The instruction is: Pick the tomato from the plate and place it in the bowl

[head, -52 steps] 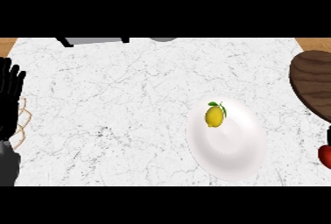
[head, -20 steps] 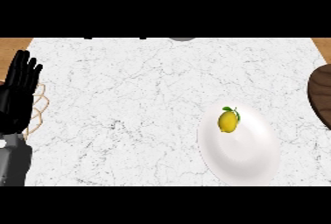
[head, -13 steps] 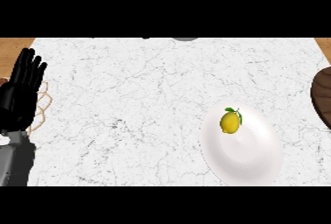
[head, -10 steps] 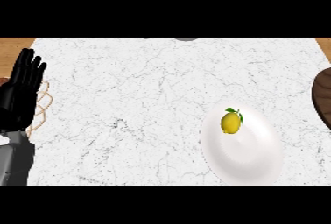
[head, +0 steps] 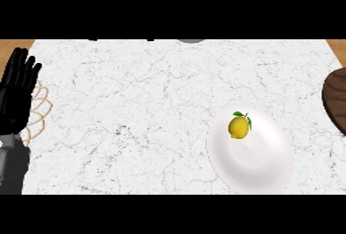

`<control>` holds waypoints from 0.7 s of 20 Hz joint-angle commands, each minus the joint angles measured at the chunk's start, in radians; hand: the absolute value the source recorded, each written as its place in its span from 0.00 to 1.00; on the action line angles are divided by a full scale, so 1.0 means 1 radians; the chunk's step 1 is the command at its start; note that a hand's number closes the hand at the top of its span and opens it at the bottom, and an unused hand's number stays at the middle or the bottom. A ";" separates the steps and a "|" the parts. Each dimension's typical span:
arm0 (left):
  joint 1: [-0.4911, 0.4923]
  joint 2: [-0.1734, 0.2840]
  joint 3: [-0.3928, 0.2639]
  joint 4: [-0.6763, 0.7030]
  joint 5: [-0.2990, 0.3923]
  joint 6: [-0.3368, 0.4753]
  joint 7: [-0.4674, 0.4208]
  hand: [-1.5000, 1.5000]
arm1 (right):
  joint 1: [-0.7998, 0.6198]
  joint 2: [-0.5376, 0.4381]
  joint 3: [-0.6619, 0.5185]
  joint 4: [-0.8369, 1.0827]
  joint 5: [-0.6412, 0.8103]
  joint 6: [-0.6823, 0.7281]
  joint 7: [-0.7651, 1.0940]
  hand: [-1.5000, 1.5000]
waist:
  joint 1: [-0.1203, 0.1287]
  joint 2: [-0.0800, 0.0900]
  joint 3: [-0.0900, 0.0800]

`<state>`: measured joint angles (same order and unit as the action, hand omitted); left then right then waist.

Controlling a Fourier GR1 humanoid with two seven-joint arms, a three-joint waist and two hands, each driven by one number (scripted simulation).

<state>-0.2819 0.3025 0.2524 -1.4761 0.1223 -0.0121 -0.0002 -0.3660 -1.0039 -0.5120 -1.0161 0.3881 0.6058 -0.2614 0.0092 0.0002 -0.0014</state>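
A small yellow lemon (head: 238,126) with green leaves lies on the upper left part of a white plate (head: 256,160) at the right of the marble counter. A dark brown bowl (head: 335,98) is cut off by the right edge, a little above the plate. My left hand (head: 17,93) rests open at the far left edge, fingers straight and pointing up, far from the plate. My right hand is out of the picture.
A thin wire object (head: 38,109) lies on the counter beside and partly under my left hand. A grey object (head: 191,40) peeks in at the counter's far edge. Wooden strips show at the top corners.
The view has shifted, so the plate and lemon moved right, then slightly back left. My left hand has come further into sight at the left edge. The bowl is more cut off.
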 commanded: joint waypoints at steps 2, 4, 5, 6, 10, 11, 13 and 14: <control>0.053 -0.032 -0.020 -0.056 -0.012 0.012 -0.005 0.50 | 0.051 0.120 0.062 -0.091 0.062 -0.113 0.054 1.00 | -0.007 -0.001 0.001; 0.093 -0.031 -0.010 -0.084 0.001 0.003 -0.005 0.50 | 0.029 0.182 0.105 -0.167 0.099 -0.164 0.181 1.00 | -0.003 -0.003 0.001; 0.014 -0.038 -0.025 -0.021 -0.015 0.020 -0.002 0.50 | -0.009 0.218 0.173 -0.079 0.169 -0.238 0.136 1.00 | 0.005 0.004 0.002; 0.025 -0.024 -0.013 -0.043 -0.006 0.015 0.017 0.50 | -0.006 0.195 0.171 -0.044 0.185 -0.231 0.129 1.00 | 0.003 0.002 0.002; 0.056 -0.045 -0.028 -0.094 -0.007 0.023 0.030 0.50 | -0.087 0.264 0.144 0.123 0.182 -0.292 0.217 0.00 | 0.011 0.002 0.002; 0.012 -0.051 -0.039 -0.038 -0.039 0.046 0.011 0.50 | -0.067 0.315 0.131 0.120 0.158 -0.317 0.206 0.00 | 0.001 0.003 0.002; 0.044 -0.023 -0.003 0.010 -0.008 -0.012 -0.057 0.50 | -0.144 0.289 0.108 0.236 0.129 -0.280 0.176 0.00 | 0.009 0.006 0.002; 0.043 -0.009 0.002 -0.058 0.003 -0.006 -0.003 0.50 | -0.115 0.339 0.106 0.245 0.123 -0.326 0.133 0.00 | 0.012 0.004 0.003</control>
<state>-0.2481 0.2765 0.2410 -1.5075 0.1128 -0.0045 -0.0112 -0.4517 -0.7286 -0.3901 -0.8768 0.5310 0.3283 -0.0893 0.0157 0.0040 0.0006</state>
